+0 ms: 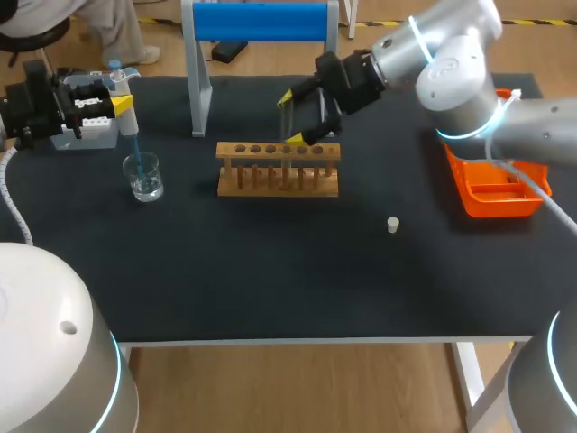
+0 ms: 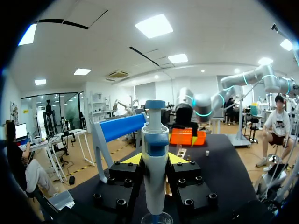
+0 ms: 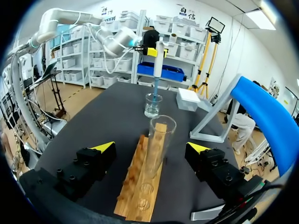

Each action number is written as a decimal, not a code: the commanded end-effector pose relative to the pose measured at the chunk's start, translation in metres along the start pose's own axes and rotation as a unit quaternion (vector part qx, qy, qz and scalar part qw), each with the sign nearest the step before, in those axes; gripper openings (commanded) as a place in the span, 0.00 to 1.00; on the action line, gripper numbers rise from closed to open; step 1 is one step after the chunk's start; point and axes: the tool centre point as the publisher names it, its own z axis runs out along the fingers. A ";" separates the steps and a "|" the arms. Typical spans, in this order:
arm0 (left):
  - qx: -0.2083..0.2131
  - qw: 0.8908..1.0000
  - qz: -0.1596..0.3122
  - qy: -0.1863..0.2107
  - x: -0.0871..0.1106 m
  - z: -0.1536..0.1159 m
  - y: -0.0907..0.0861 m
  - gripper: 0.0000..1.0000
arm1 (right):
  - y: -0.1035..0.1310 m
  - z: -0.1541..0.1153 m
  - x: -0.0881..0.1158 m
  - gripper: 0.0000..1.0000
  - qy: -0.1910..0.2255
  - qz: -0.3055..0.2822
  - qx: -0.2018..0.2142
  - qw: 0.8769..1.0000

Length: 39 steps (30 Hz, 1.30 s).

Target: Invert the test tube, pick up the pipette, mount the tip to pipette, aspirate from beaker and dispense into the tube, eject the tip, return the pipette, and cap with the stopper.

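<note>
My left end effector (image 2: 155, 159) pinches the pipette (image 2: 155, 186), dipped in the beaker (image 1: 143, 176). My right end effector (image 3: 152, 147) is spread either side of the tube (image 3: 159, 140) in the rack (image 3: 140, 196).

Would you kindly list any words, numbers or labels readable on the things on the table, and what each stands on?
None can be read.
The pipette, beaker, rack, tube, stopper and orange tray show no legible print; any marks on the beaker are too small to tell.
</note>
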 end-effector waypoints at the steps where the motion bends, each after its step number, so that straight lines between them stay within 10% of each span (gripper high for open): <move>1: -0.001 1.000 0.000 0.000 0.000 0.000 -0.001 0.00 | -0.001 0.008 -0.007 1.00 0.003 0.008 -0.002 1.000; 39: -0.001 1.000 0.000 0.000 0.000 0.000 -0.001 0.00 | -0.003 0.017 -0.011 1.00 -0.015 0.008 0.005 1.000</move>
